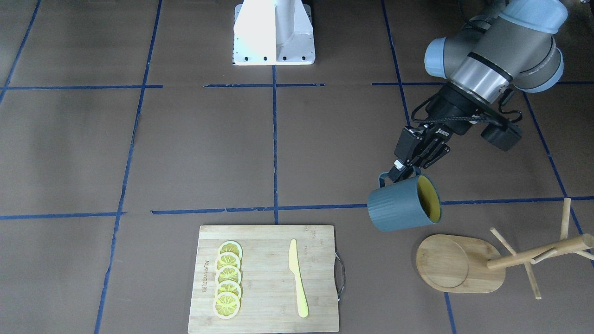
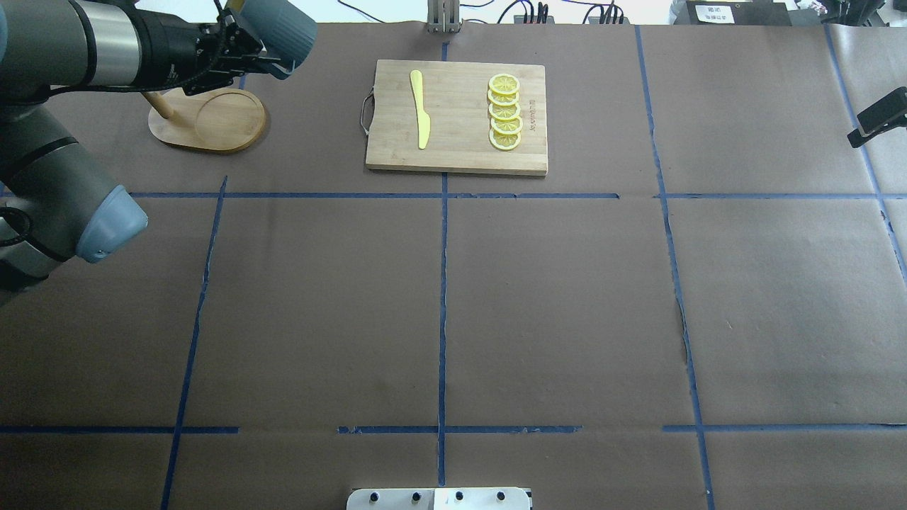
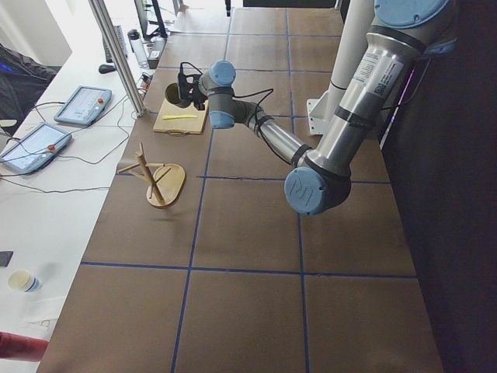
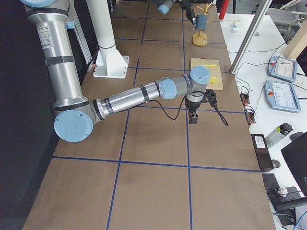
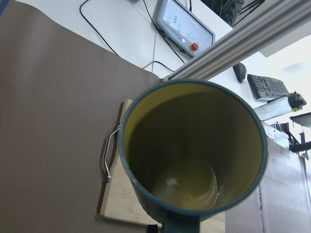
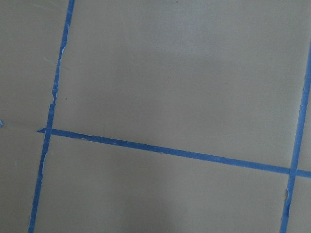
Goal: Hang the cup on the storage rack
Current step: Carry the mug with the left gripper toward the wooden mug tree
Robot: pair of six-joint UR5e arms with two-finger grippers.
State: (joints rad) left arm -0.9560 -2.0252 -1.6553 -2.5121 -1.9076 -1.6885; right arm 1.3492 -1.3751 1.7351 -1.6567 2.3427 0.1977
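Note:
The cup (image 1: 401, 208) is a dark teal ribbed mug with a yellow inside. My left gripper (image 1: 402, 173) is shut on its handle and holds it in the air, tipped on its side. Its mouth points toward the storage rack. The rack stands upright on its oval base (image 1: 457, 264), with its post (image 1: 538, 257) and thin pegs just beside the cup. In the overhead view the cup (image 2: 280, 28) hangs past the rack's base (image 2: 212, 120). The left wrist view looks into the cup's mouth (image 5: 192, 160). My right gripper (image 4: 193, 116) hangs over bare table far from both; it is open.
A bamboo cutting board (image 1: 264, 278) with lemon slices (image 1: 228, 278) and a yellow knife (image 1: 297, 278) lies beside the rack. The robot's white base (image 1: 274, 32) stands at the table's middle edge. Brown paper with blue tape lines covers the table.

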